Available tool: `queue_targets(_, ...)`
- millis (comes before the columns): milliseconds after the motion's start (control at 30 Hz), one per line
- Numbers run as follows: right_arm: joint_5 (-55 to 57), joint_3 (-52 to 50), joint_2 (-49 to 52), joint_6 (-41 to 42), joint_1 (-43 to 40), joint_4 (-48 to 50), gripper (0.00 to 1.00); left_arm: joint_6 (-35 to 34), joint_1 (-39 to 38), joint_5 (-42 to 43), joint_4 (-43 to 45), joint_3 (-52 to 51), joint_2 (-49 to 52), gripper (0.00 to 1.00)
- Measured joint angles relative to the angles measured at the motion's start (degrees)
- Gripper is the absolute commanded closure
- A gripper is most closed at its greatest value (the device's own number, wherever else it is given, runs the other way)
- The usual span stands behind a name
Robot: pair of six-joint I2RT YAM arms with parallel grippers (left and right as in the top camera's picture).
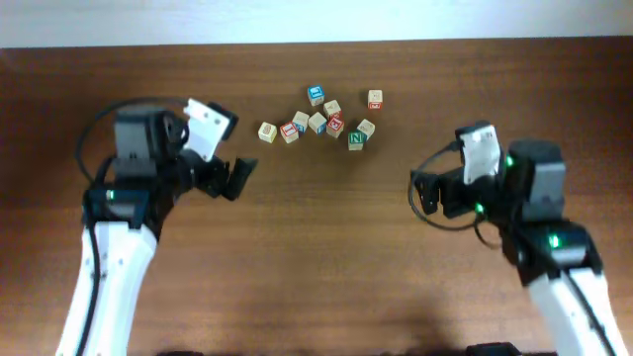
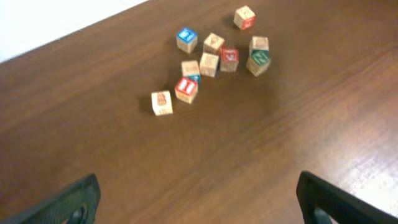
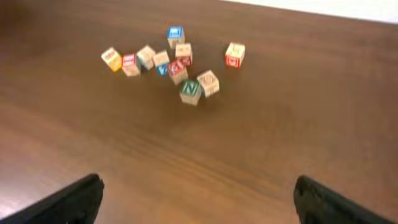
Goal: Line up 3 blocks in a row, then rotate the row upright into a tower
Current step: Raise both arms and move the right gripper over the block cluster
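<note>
The green N block [image 1: 356, 139] lies with its N face upward.

The counter [image 1: 316, 267] is dark reddish-brown wood with streaked grain. The green block [image 3: 190, 90] carries a pale N on a green face. The blue block [image 3: 175, 33] has a bright blue top. The pale block [image 3: 234, 55] bears red print on light wood. The red block [image 2: 186, 88] has a red top with a white marking; the tan block [image 2: 161, 102] is yellowish. The left arm [image 1: 109, 267] and right arm [image 1: 584, 307] are white with black joints and green lights; the left claw [image 1: 229, 180] and right claw [image 1: 423, 195] are black.
</note>
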Motion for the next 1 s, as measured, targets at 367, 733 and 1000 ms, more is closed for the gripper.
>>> queue_targets(367,-8.2,10.5,16.6,6.7,0.5,-4.3,0.05,-1.5,0.0,6.1,-8.9,9.4,9.9,0.0)
queue_targets(733,22.1,47.4,57.0,25.1,16.9,-7.2,0.32,-31.1,0.0,-26.9,-5.9,9.7,14.8,0.11)
queue_targets(1000,22.9,51.0,67.9,21.6,16.9,-5.5,0.38,-31.5,-0.7,-27.7,-7.3,9.7,18.8,0.09)
